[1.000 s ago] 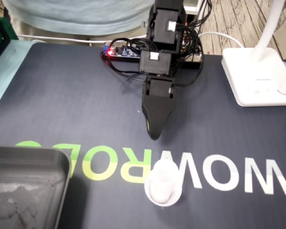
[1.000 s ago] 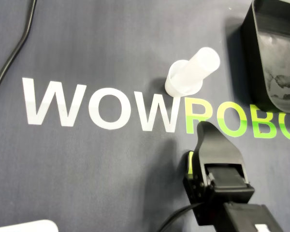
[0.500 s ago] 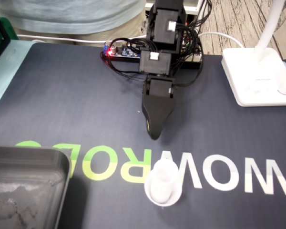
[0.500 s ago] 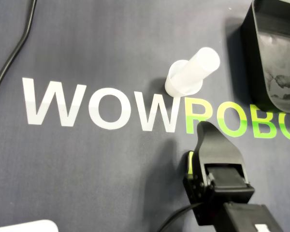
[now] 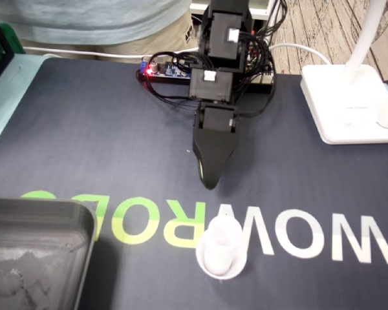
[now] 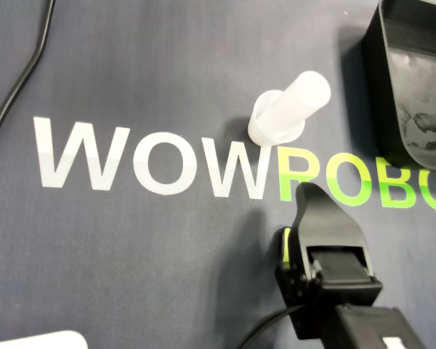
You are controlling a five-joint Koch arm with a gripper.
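Gripper: the black gripper [image 5: 208,182] [image 6: 310,191] points down at the mat, its tip at the edge of the WOWROBO lettering [image 5: 291,236] [image 6: 152,160] near the green R. Both views show one dark wedge, so whether the jaws are parted or together cannot be told. It holds nothing.

Cup: the translucent white plastic cup [image 5: 221,250] [image 6: 287,109] stands upright with its wider end on the mat. It touches the lettering where the last white W meets the green R, on the far side of the letters from the gripper. The two are near but apart.

Between them: only printed mat, the strip of lettering itself.

Tray: a black plastic tray [image 5: 32,258] [image 6: 414,80] sits just off the green end of the lettering, on the cup's side of it and well apart from the cup. Pale smears mark its floor.

Lamp base: a white lamp base [image 5: 349,103] lies beyond the white end of the lettering, on the gripper's side. In one view only a corner of it [image 6: 36,340] shows.

Controller board: a small board [image 5: 165,70] with a red light lies behind the arm, far from the lettering, with black wires bunched round it.

Cable: a black cable [image 6: 18,87] curves over the mat past the first W, on the cup's side.

Mat: the dark grey mat [image 5: 84,142] [image 6: 145,73] carries the lettering and everything above.
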